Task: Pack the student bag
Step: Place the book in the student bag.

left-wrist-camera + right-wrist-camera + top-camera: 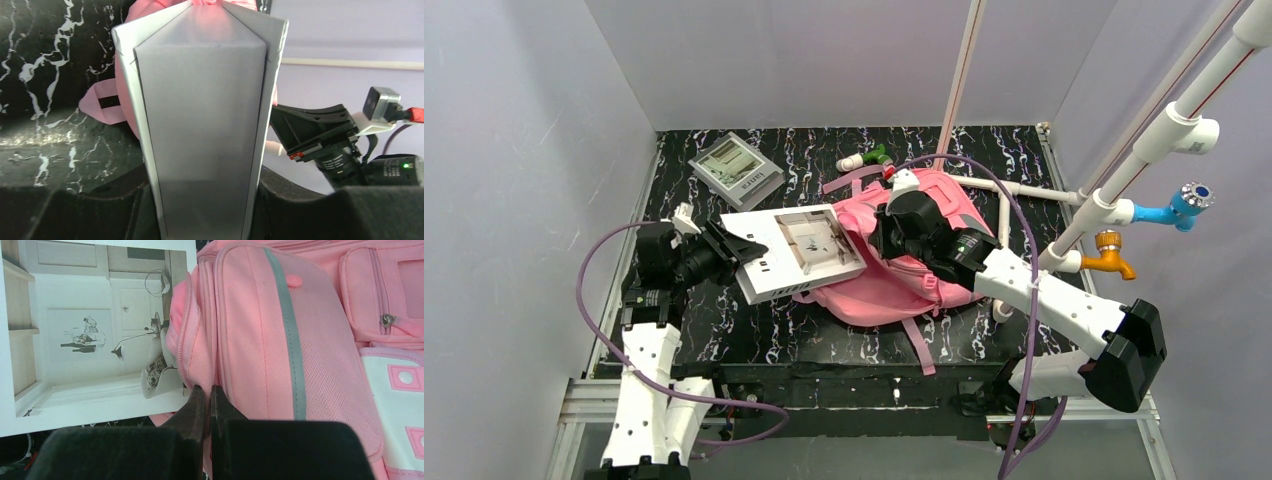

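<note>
My left gripper point(734, 251) clamps the white book point(799, 250), its right end at the student bag point(894, 288), whose opening edge my right gripper point(205, 391) pinches.

Backpack point(894, 285): large, soft pink fabric. Grey stripe point(291, 330) runs down the front pocket; white-and-pink buckle patch point(395, 390) beside it; pink straps point(921, 345) trail loose. Lies flat, front upward, on the black marbled table point(724, 320), one edge under a white book point(794, 250).
</note>
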Tool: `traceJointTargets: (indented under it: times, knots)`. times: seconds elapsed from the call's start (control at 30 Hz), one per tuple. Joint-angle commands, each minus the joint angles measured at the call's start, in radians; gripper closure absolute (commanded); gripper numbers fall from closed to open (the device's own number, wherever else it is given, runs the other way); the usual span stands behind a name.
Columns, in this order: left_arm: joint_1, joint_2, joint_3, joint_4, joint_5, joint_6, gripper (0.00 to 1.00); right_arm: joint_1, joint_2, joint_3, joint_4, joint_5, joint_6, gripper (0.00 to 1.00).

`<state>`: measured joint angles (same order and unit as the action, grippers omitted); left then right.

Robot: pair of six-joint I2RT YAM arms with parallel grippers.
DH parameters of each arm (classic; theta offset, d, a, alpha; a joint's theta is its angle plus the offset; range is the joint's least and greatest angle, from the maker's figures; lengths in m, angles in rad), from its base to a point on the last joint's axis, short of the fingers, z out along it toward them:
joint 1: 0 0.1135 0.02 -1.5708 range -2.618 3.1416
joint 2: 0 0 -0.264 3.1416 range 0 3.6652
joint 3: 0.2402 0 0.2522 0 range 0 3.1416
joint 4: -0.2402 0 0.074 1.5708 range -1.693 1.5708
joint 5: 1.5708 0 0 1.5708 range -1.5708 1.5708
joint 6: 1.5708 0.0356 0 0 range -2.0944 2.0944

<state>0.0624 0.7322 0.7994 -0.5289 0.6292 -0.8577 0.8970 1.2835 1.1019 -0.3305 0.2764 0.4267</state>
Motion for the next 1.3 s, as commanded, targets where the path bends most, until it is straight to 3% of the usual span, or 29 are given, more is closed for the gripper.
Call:
traceJointTargets:
  times: [0.0, 0.03, 0.07, 0.17, 0.27, 0.33, 0.57, 0.8, 0.97, 1.13, 1.27]
  knots:
    - [-0.021, 0.023, -0.048, 0.145, 0.218, -0.156, 1.00, -0.010, -0.057, 0.044, 0.230, 0.045, 0.052, 0.99]
    - [-0.019, 0.034, -0.044, 0.148, 0.244, -0.152, 1.00, -0.010, -0.056, 0.045, 0.230, 0.046, 0.053, 0.99]
    - [0.001, 0.051, 0.002, 0.063, 0.255, -0.046, 1.00, -0.010, -0.055, 0.048, 0.230, 0.054, 0.053, 0.99]
    - [0.017, 0.071, 0.180, -0.285, 0.035, 0.255, 1.00, -0.010, -0.064, 0.043, 0.229, 0.086, 0.053, 0.99]
    - [0.013, 0.023, 0.230, -0.378, -0.104, 0.333, 1.00, -0.010, -0.065, 0.023, 0.239, 0.124, 0.046, 0.99]
    - [0.013, 0.012, 0.232, -0.388, -0.109, 0.337, 1.00, -0.010, -0.051, 0.025, 0.235, 0.126, 0.034, 0.99]
    - [0.007, 0.023, 0.127, -0.259, 0.167, 0.281, 1.00, -0.010, -0.013, 0.000, 0.268, 0.202, -0.037, 0.99]
    - [-0.012, 0.025, -0.033, -0.021, 0.336, 0.050, 1.00, -0.010, 0.007, 0.005, 0.289, 0.162, -0.060, 0.99]
    - [-0.011, 0.021, -0.132, 0.140, 0.239, -0.058, 1.00, -0.009, -0.023, -0.016, 0.301, 0.091, -0.042, 0.99]
    - [-0.017, 0.084, -0.256, 0.433, 0.242, -0.223, 1.00, -0.006, -0.024, 0.008, 0.291, -0.017, -0.010, 0.99]
    - [-0.047, 0.168, -0.237, 0.443, 0.272, -0.204, 1.00, -0.006, -0.044, 0.019, 0.306, -0.009, 0.046, 0.99]
